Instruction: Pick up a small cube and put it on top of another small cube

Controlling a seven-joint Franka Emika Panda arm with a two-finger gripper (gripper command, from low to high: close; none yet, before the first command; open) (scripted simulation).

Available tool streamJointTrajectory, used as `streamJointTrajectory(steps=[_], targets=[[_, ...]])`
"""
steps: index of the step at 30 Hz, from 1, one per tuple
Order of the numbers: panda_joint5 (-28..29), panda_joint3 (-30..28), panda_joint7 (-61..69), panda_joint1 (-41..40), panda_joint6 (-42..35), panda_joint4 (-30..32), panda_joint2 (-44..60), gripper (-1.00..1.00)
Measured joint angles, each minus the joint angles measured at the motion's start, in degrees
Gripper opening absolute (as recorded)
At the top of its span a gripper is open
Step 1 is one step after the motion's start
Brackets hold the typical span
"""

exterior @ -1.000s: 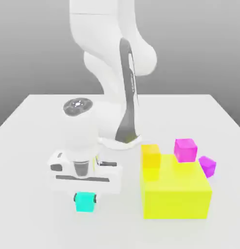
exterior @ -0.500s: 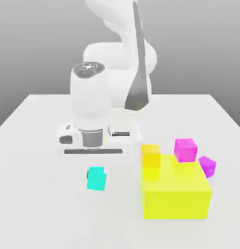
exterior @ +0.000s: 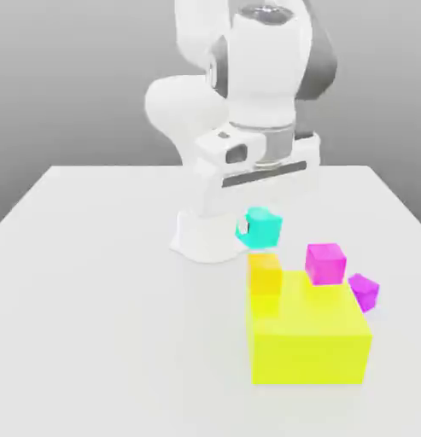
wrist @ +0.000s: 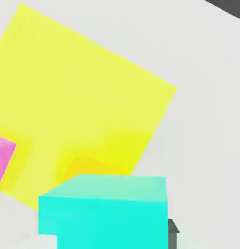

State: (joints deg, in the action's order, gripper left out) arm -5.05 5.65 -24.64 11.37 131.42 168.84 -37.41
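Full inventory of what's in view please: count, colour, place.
small cube: 1, cyan, held in the gripper, off the table
small cube on the block: 1, orange-yellow, on the yellow block, exterior view's left side
large block: 1, bright yellow, on the table
magenta cube: 1, magenta, exterior view's right of the orange-yellow cube
purple cube: 1, purple, by the block, exterior view's right
table: 1, pale grey, under everything
arm: 1, white with dark parts, behind the block
gripper: 1, white hand, shut on the cyan cube

yellow block (exterior: pixel 307 341), magenta cube (exterior: pixel 325 264), purple cube (exterior: pixel 364 293)
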Motion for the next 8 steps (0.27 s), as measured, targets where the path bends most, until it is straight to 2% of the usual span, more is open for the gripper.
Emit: streamJointTrajectory(steps=[5,6,8], targets=[[-0.57,0.92,0.3,0.35,10.7,3.21,7.47,-1.0],[-0.63,1.04,0.32,0.32,12.3,3.65,8.63,1.0],[-0.67,1.05,0.34,0.32,12.29,3.65,8.63,1.0]])
